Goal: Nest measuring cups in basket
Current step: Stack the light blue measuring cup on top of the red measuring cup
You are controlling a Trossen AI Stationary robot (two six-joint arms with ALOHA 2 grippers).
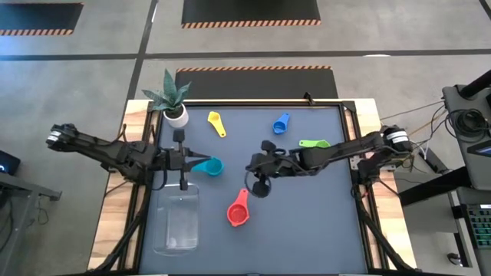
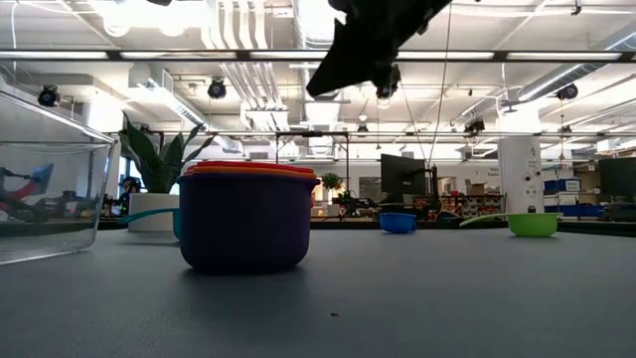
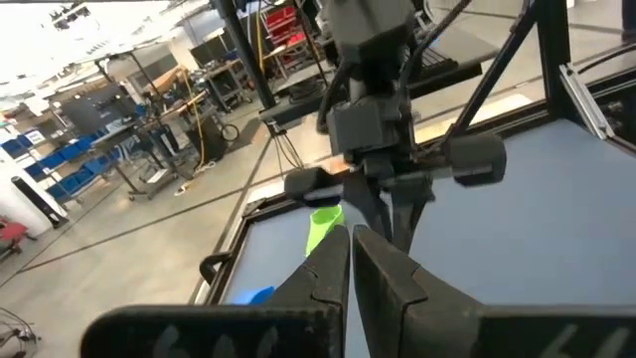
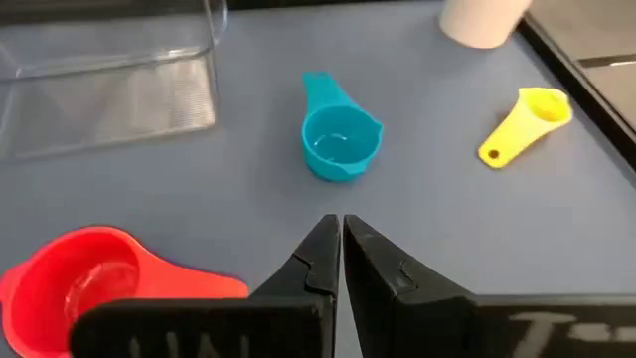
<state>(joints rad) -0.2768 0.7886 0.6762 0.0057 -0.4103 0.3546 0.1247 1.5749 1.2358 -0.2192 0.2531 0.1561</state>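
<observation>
Both tools together: left tool (image 1: 186, 160) beside potted plant (image 1: 172, 100), right tool (image 1: 253, 163) near teal cup (image 1: 210, 166).

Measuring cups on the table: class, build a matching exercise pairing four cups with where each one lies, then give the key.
Column 1:
1. yellow cup
2. teal cup
3. red cup
4. green cup

Column 2:
A. just right of the basket
B. beside the right arm
C. near the potted plant
D. beside the left gripper

Pairs: 1-C, 2-D, 3-A, 4-B
</observation>
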